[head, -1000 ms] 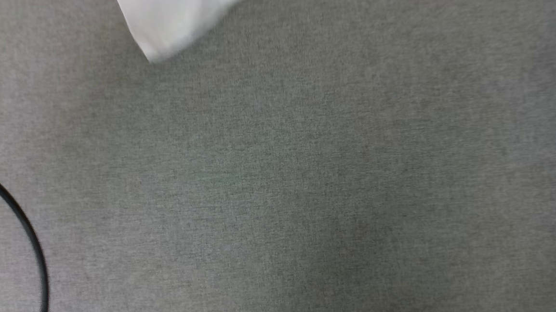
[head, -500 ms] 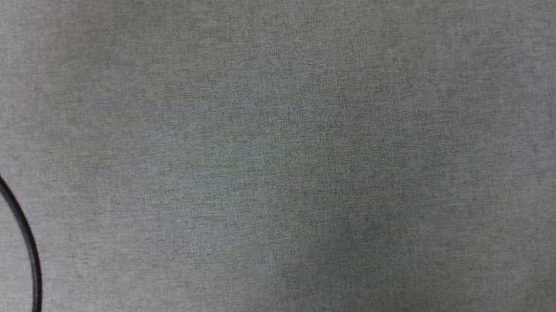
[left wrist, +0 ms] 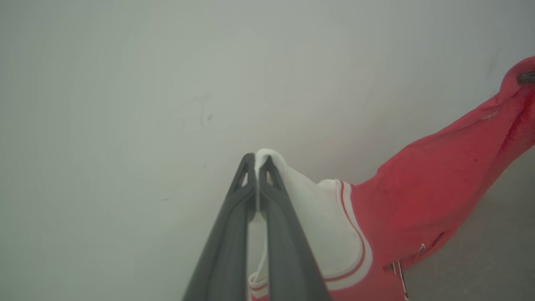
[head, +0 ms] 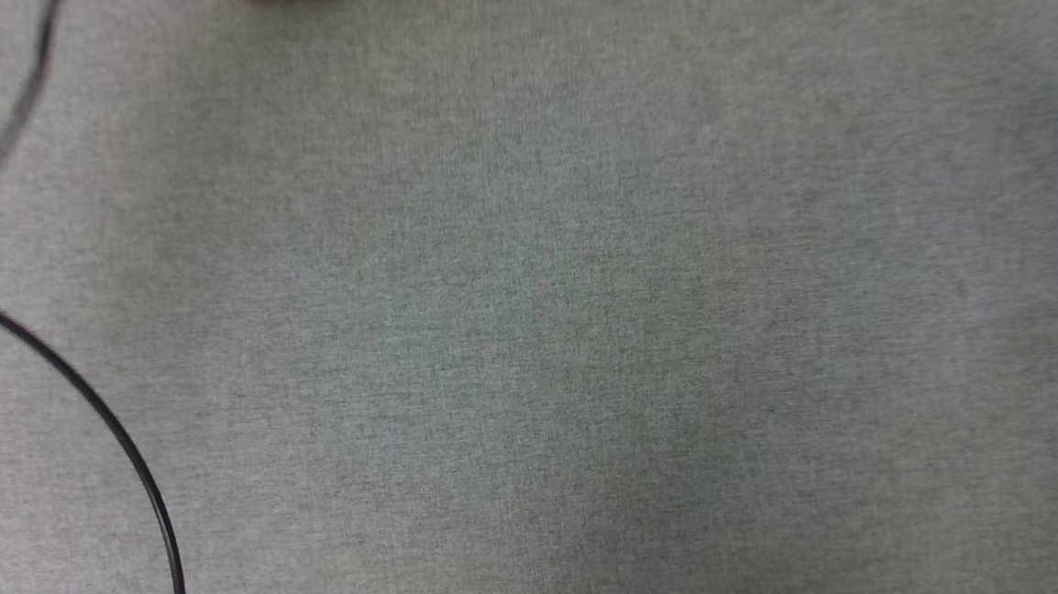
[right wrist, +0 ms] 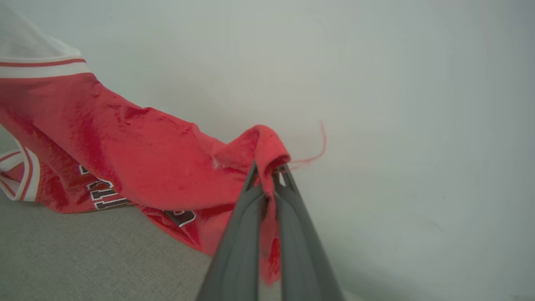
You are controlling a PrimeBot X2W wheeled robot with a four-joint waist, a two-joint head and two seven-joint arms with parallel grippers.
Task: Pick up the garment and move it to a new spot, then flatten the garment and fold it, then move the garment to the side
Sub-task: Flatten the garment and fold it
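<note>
Left gripper (left wrist: 256,162) and right gripper (right wrist: 270,171) both pinch the lifted red jersey (right wrist: 146,159); it seems the carrying step, next laying it flat.

Left claw (left wrist: 257,158), right claw (right wrist: 269,167): long dark-grey tapered fingers (left wrist: 225,251), triangular cut-outs near tips.

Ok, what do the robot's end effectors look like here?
Both match: the left end effector and right end effector each have two long, slim dark grey fingers tapering to narrow tips, with a small triangular cut-out near each tip. No markings show. A thin black cable curves through the head view; whose it is I cannot tell.
</note>
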